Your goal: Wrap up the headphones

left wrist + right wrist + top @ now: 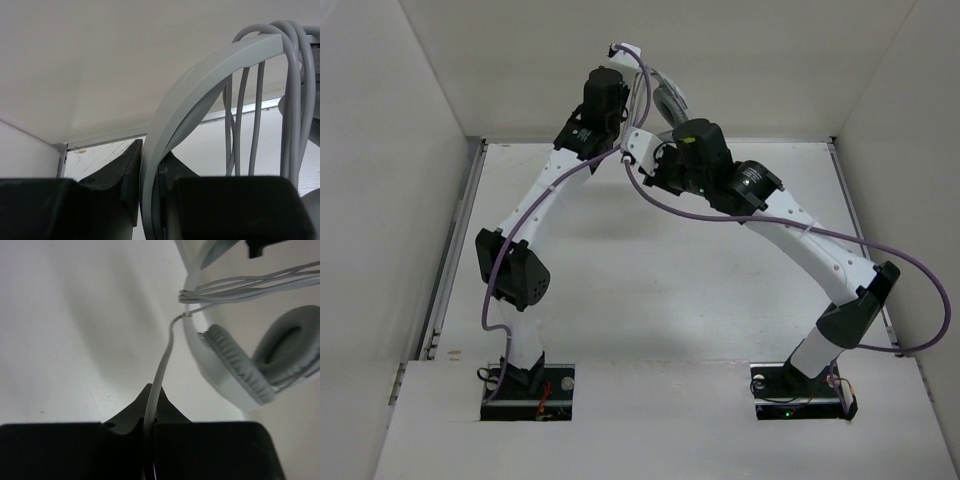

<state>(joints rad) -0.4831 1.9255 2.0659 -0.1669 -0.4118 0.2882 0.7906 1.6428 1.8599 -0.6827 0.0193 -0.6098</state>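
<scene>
The light grey-white headphones [671, 98] hang in the air at the back middle, held between both arms. My left gripper [150, 156] is shut on the curved headband [200, 70]. Several loops of the thin grey cable [291, 55] lie over the headband's top and hang down. My right gripper [151, 396] is shut on a stretch of the cable [165, 360], which runs taut up to the headband where the loops cross it. Both padded earcups [235, 362] show to the right in the right wrist view. The plug is out of view.
White walls [380, 180] close in the table [650, 290] on the left, back and right. A metal rail [455, 250] runs along the table's left edge. The thick purple arm cables [920, 300] loop beside both arms.
</scene>
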